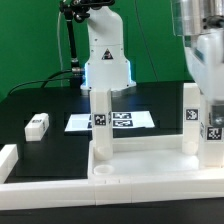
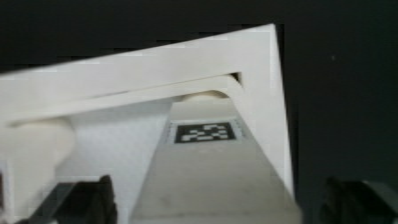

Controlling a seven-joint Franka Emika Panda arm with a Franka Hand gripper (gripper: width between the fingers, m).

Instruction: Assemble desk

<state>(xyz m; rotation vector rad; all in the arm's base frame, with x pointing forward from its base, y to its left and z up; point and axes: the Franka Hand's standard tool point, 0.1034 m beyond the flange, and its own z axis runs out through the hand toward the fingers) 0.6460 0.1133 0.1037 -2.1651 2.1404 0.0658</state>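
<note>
Two upright legs [image 1: 101,120] flank open room above the tabletop [image 1: 145,165]; the loose leg [image 1: 37,125] lies unobstructed

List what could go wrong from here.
1. The claw hangs open around the upright leg at the exterior view's right; a sideways swing might knock it askew.
2. The loose leg lies far off at that view's left; fetching it means passing the other standing leg.

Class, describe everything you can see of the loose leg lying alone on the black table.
The loose leg is a small white block, plastic-looking, with dark tags on two faces. It lies flat on the black table at the exterior view's left, apart from the marker board and the tabletop. Only the table touches it.
</note>
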